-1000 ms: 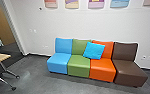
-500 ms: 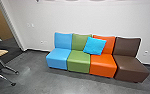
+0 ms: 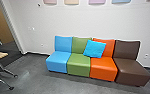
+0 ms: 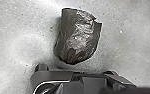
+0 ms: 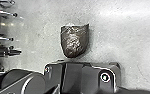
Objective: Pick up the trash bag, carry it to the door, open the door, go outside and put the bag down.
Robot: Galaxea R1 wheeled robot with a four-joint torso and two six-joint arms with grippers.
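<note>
Trash bag (image 5: 70,50) on the pale grey floor (image 5: 118,37) here, dk brown & shiny, crinkles catching the light, one end rounded, other straighter w/ a pointed corner, & well apart from it, thin rods (image 5: 6,12) w/ dk tips, rest too blurred to tell

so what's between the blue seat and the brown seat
The head view shows the green seat and the orange seat between the blue seat and brown seat, with a cushion propped across both.
</note>
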